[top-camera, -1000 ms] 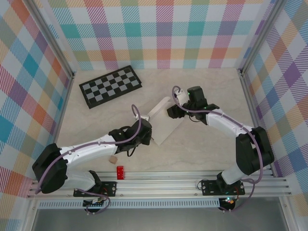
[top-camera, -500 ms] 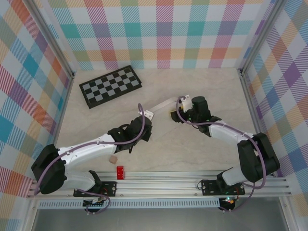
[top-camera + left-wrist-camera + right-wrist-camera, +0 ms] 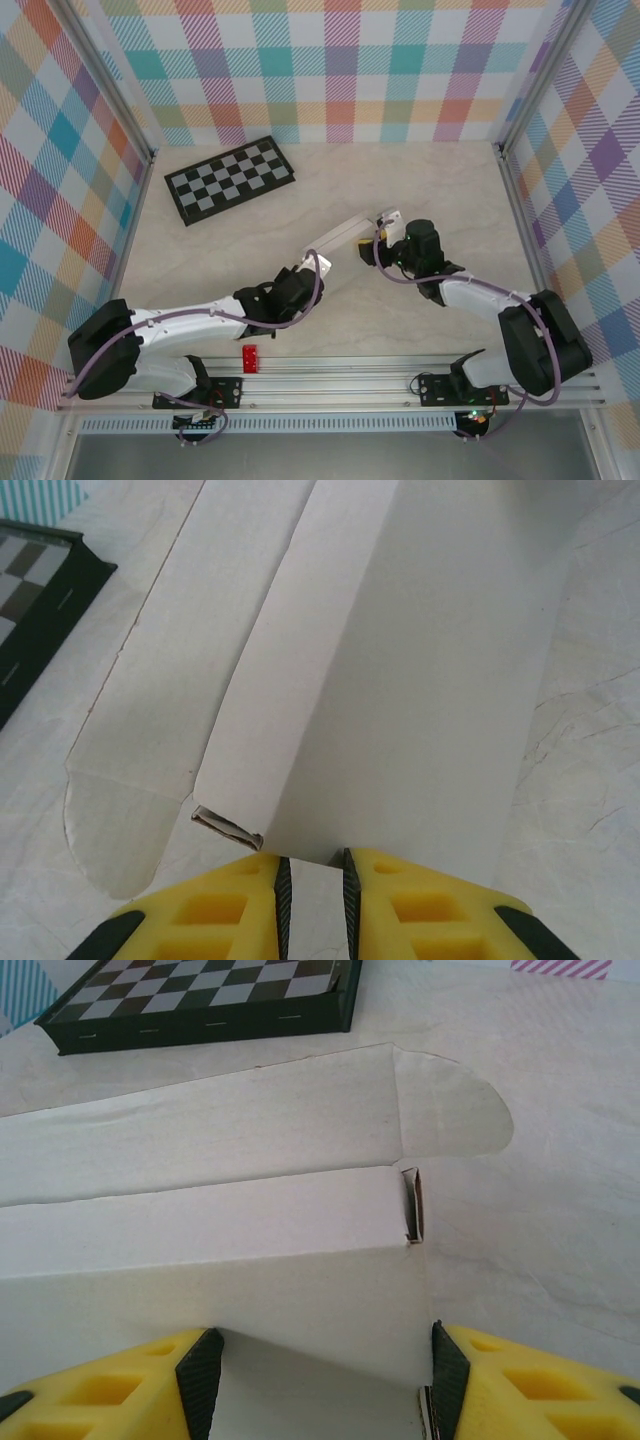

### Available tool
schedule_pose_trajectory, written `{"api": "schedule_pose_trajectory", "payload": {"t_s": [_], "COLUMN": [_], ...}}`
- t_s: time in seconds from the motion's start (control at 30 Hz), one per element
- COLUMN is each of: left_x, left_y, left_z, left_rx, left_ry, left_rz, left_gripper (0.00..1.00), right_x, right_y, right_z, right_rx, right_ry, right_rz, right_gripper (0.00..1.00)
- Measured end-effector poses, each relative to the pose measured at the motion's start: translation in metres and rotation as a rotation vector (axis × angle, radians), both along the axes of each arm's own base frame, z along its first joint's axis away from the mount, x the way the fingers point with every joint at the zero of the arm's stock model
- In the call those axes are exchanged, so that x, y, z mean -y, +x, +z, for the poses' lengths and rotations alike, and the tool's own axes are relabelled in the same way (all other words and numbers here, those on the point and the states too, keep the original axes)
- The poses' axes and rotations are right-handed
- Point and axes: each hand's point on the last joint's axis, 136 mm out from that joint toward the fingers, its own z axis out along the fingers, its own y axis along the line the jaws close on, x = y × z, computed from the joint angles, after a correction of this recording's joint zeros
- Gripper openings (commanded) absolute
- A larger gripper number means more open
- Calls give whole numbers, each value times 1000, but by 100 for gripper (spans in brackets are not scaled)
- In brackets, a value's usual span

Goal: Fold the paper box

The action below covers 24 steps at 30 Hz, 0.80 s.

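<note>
The paper box, part-folded, is found mid-table between the arms, well apart from the checkerboard. One thin panel edge lies at the tips of the nearly closed jaws of the left gripper, and the folded end is spanned pad to pad by the wide-set jaws of the right gripper. The card is judged light, springy and easily creased, so it is best held close to the score lines.

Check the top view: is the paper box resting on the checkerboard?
No, the paper box sits apart from the checkerboard, with a clear gap between them.
</note>
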Motion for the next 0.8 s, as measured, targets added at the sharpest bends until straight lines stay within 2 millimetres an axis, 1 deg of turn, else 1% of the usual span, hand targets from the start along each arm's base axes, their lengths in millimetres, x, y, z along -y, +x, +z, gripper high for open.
{"api": "schedule_pose_trajectory", "payload": {"t_s": [0.07, 0.17, 0.3, 0.33, 0.57, 0.8], "left_x": [2, 5, 10, 11, 18, 10], "left_y": [-3, -7, -14, -16, -27, -30], "left_z": [1, 1, -2, -3, -7, -16], "left_rx": [22, 51, 81, 88, 110, 91], "left_ry": [17, 52, 108, 122, 155, 129], "left_rz": [-9, -28, -55, -60, -86, -64], "left_gripper": [22, 21, 21, 21, 22, 24], "right_x": [2, 6, 14, 15, 24, 25], "right_y": [-3, -8, -20, -22, -34, -50], "right_z": [1, -5, -23, -24, -24, -22], "right_rx": [12, 12, -21, -18, -11, -23], "right_ry": [5, 10, 14, 18, 28, 29], "right_rz": [-4, -14, -32, -36, -61, -41], "right_gripper": [59, 59, 59, 59, 60, 68]}}
